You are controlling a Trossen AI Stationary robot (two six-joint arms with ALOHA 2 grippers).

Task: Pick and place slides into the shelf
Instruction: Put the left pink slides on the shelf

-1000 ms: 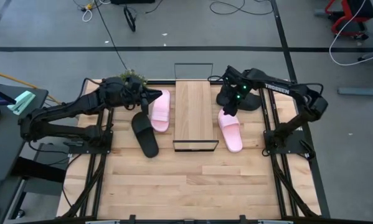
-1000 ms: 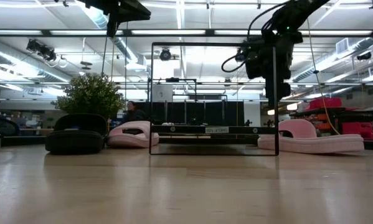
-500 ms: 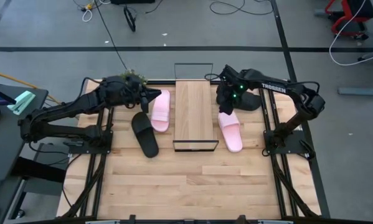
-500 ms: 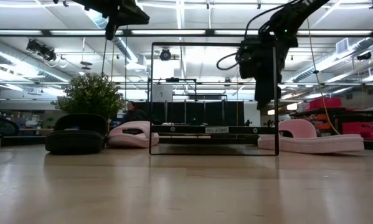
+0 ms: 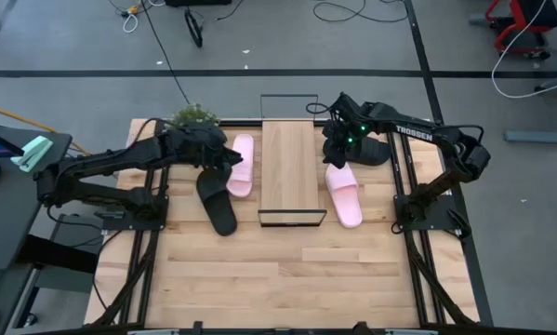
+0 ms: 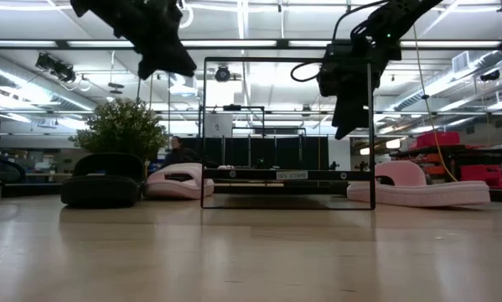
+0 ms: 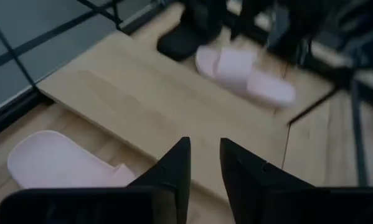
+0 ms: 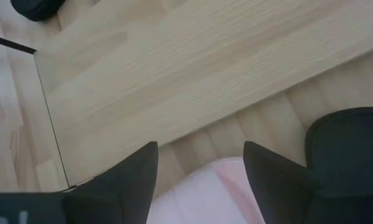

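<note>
Slides are seen lying on the tabletop [image 5: 287,270] on both sides of the shelf [image 5: 288,170], none of them on its plank. From the shelf, the black slide [image 5: 216,200] is placed at about eight o'clock in the high view, lying aslant, and the pale pink slide [image 5: 240,164] is found just beside the shelf's edge at nine o'clock, lengthwise along it. A small green plant [image 5: 194,115] is seen at the table's far edge, around eleven o'clock. Above the two left-hand slides the left gripper [image 5: 230,158] is held in the air, over the pink one's near half; its fingers [image 7: 174,165] are seen in the wrist view with a narrow gap between them and nothing gripped, so they are slightly parted and empty. On the other side, at three to four o'clock, a second pink slide [image 5: 343,194] is laid close beside the shelf, and a second black slide [image 5: 373,150] lies at two o'clock, partly hidden by the right arm. The right gripper [image 5: 336,154] is poised above the far end of that pink slide, its fingers [image 8: 130,174] spread wide and grasping nothing.
</note>
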